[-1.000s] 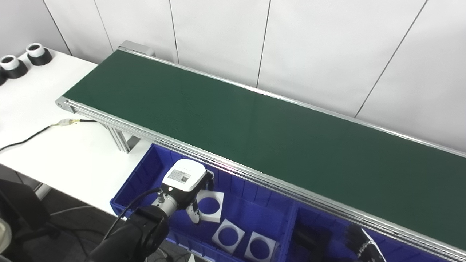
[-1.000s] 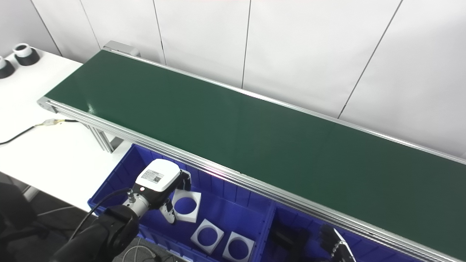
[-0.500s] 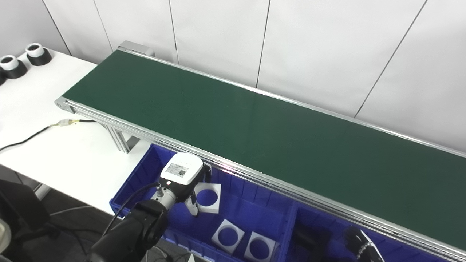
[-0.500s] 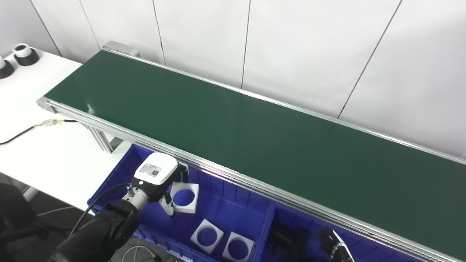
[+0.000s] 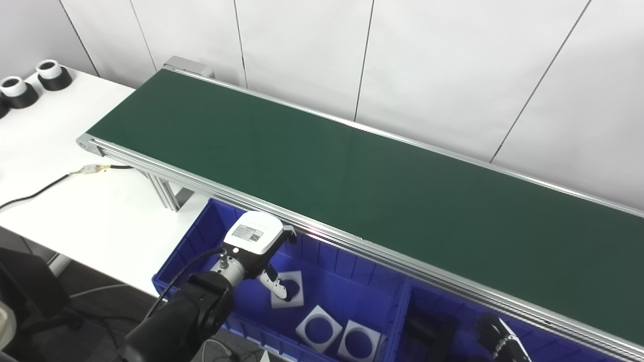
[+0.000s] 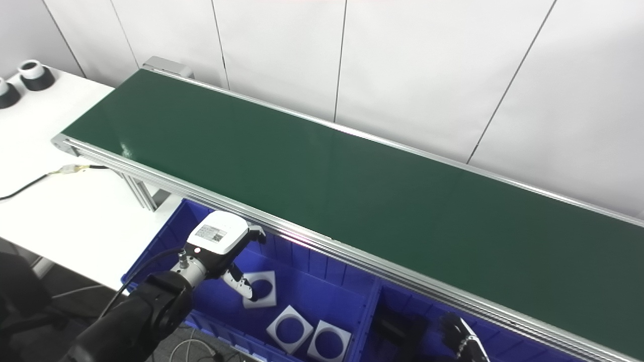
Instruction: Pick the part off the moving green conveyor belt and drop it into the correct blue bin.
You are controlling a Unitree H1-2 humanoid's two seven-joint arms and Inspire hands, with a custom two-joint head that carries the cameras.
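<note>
The green conveyor belt carries no part. My left hand hovers open over the left compartment of the blue bin, its fingers spread. Just below its fingertips a white square part with a round hole lies flat on the bin floor, free of the hand. Two more white square parts lie nearer the front. Only the dark fingers of my right hand show, at the bottom edge over the right compartment, too dim to read.
Dark parts lie in the bin's right compartment. The white table at left holds a cable and black-and-white round parts at the far back. The belt's aluminium rail overhangs the bin's far side.
My left hand has opened and let go of the white square part, which dropped flat onto the bin floor. The right hand has barely moved.
</note>
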